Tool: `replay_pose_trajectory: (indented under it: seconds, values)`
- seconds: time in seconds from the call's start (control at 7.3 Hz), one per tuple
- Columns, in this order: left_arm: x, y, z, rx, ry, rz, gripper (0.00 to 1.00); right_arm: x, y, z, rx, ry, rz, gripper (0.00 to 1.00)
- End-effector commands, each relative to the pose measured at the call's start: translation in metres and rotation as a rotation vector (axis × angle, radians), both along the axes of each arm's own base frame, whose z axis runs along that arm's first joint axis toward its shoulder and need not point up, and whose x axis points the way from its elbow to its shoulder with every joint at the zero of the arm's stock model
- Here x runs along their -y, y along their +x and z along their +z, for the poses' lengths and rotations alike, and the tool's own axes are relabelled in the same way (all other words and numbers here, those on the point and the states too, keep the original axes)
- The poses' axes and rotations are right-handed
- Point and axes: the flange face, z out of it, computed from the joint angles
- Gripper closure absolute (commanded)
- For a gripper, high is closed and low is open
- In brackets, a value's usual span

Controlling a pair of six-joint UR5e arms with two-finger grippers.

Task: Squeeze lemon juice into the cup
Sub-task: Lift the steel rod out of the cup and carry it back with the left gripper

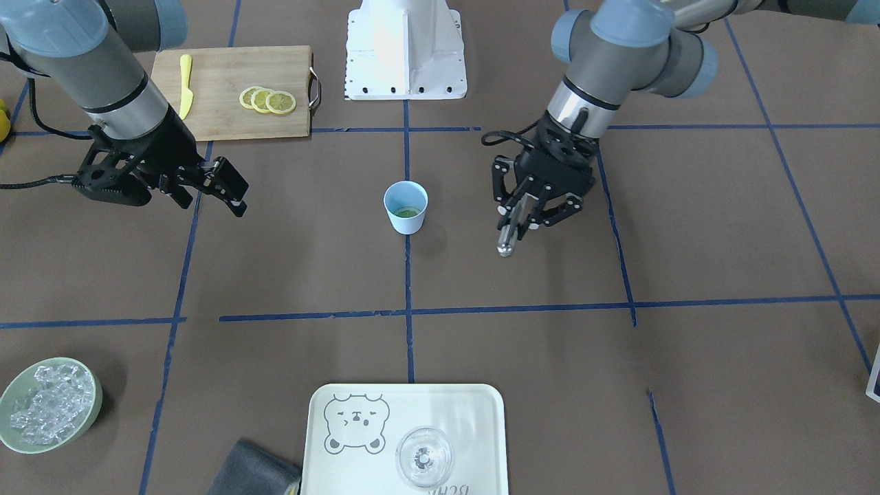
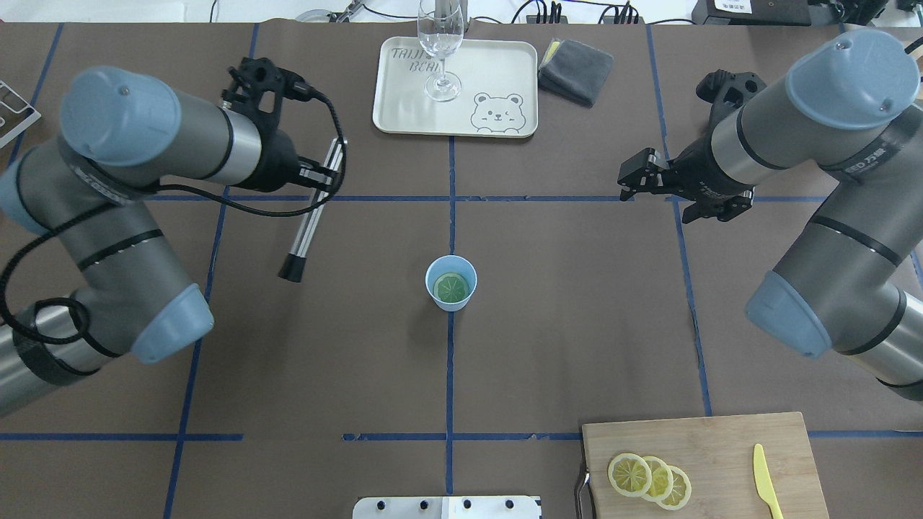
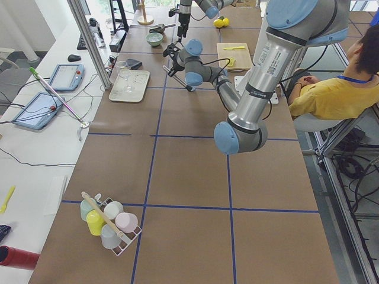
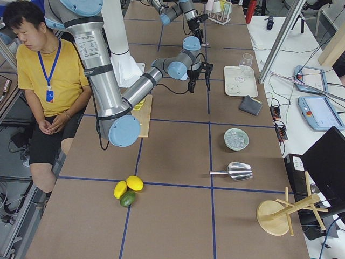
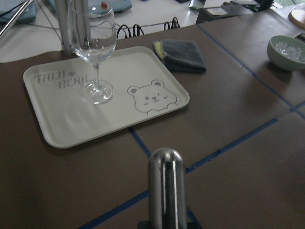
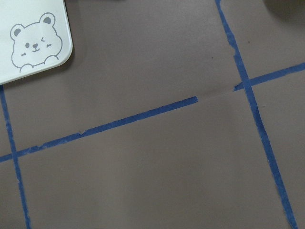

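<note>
Near edge: three spare slices (image 2: 649, 477) on the cutting board (image 2: 721, 440). Mid-tabletop: the cup (image 1: 405, 224), with the lemon (image 2: 452, 287) lying flat in its bottom. Beyond it, my left hand (image 1: 526, 216) is pinching a metal rod (image 2: 306, 223), tilted, off to the cup's side. The right hand (image 1: 212, 194) is spread and empty, well apart. I read this as post-squeeze. Next I need to carry the rod away from the cup and put it down.

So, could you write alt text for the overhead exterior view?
A light-blue cup with a lemon slice inside stands in the middle. The left pincer grips a metal rod; the right pincer is open. Three lemon slices lie on a cutting board.
</note>
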Motion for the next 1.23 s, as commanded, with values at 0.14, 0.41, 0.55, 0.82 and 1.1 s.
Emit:
replay_pose_trajectory:
  seconds: [0.14,0.41,0.55,0.82,1.1]
  values:
    - [-0.01,-0.037,0.154,0.212,-0.295,0.037,1.0,0.002,-0.002,0.006,-0.009,-0.008,0.002,0.0]
    - [0.001,-0.073,0.23,0.29,-0.396,-0.012,1.0,0.002,-0.003,0.006,-0.01,-0.007,0.001,0.0]
    - [0.002,-0.078,0.252,0.323,-0.414,-0.01,1.0,0.002,-0.003,0.005,-0.009,-0.007,0.002,0.0]
    - [0.01,-0.1,0.277,0.344,-0.462,-0.044,1.0,0.002,-0.002,0.004,-0.007,-0.006,0.003,0.0]
    - [0.014,-0.107,0.288,0.355,-0.477,-0.058,1.0,0.001,-0.001,0.003,-0.005,-0.009,0.006,0.0]
